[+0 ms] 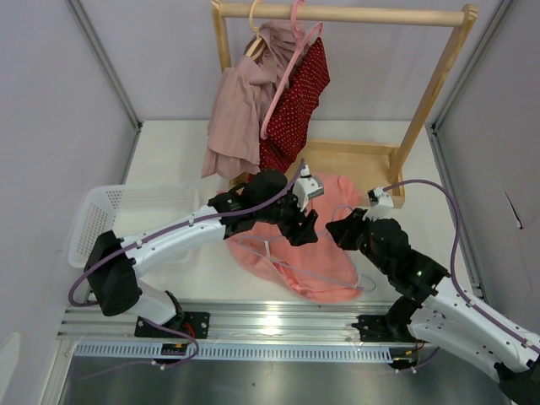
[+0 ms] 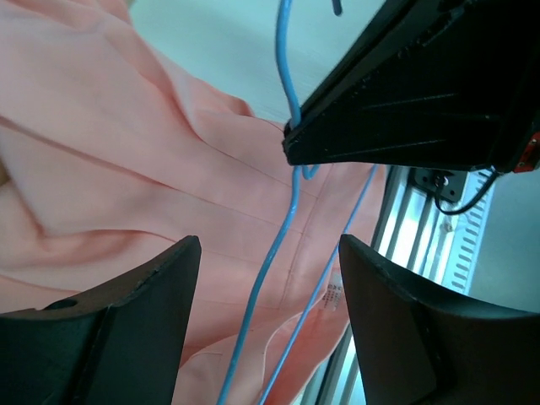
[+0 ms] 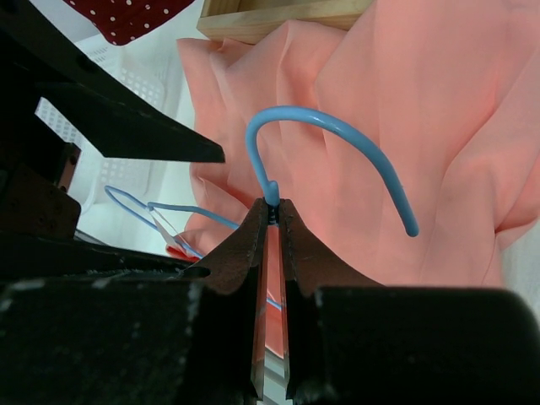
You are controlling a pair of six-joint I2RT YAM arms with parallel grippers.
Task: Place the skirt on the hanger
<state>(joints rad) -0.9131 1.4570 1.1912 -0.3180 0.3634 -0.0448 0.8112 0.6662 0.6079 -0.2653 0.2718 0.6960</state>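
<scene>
The salmon-pink skirt [image 1: 325, 253] lies spread on the table between the arms; it also fills the left wrist view [image 2: 126, 169] and the right wrist view [image 3: 405, 110]. The thin light-blue hanger [image 1: 283, 249] lies over it. My right gripper [image 3: 273, 211] is shut on the hanger's neck just below its hook [image 3: 337, 135]; it sits at the skirt's right side [image 1: 344, 229]. My left gripper [image 2: 268, 253] is open high above the skirt, with two hanger wires [image 2: 270, 261] running between its fingers; in the top view it is over the skirt's middle [image 1: 305, 232].
A wooden rack [image 1: 354, 15] at the back carries a dusty mauve garment [image 1: 240, 110] and a dark red dotted garment [image 1: 295, 101] on a pink hanger [image 1: 291, 72]. Its wooden base [image 1: 371, 164] is just behind the skirt. A white basket [image 1: 118, 215] stands at the left.
</scene>
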